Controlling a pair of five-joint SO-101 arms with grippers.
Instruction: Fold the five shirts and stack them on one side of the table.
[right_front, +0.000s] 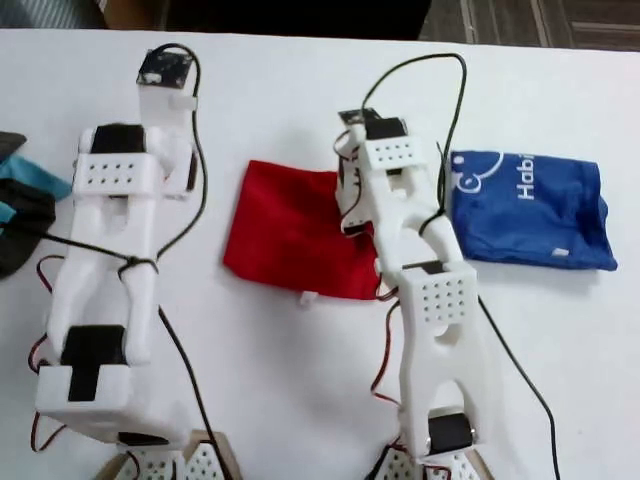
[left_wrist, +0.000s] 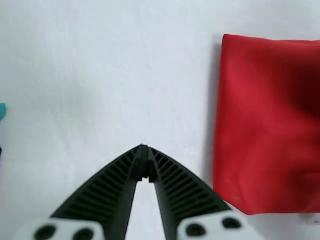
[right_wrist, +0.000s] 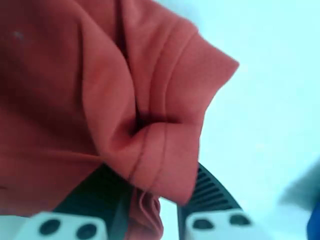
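Right tool pinching hem of red shirt, at edge facing blue shirt. Left tool pressed together over bare desk, beside red shirt's opposite edge, apart. Right arm nearer; probably carries it toward blue shirt.

A red shirt lies folded flat near the middle of the white tabletop, with a small white tag poking from its near edge. The right arm stretches from the near side, and its front end overlaps the red shirt's right edge. Just past that arm, right of the red shirt, lies a folded blue shirt with white print. The left arm stands left of the red shirt, apart from it. Farther left of the red shirt, at the picture's edge, sits a bunch of teal and dark cloth.
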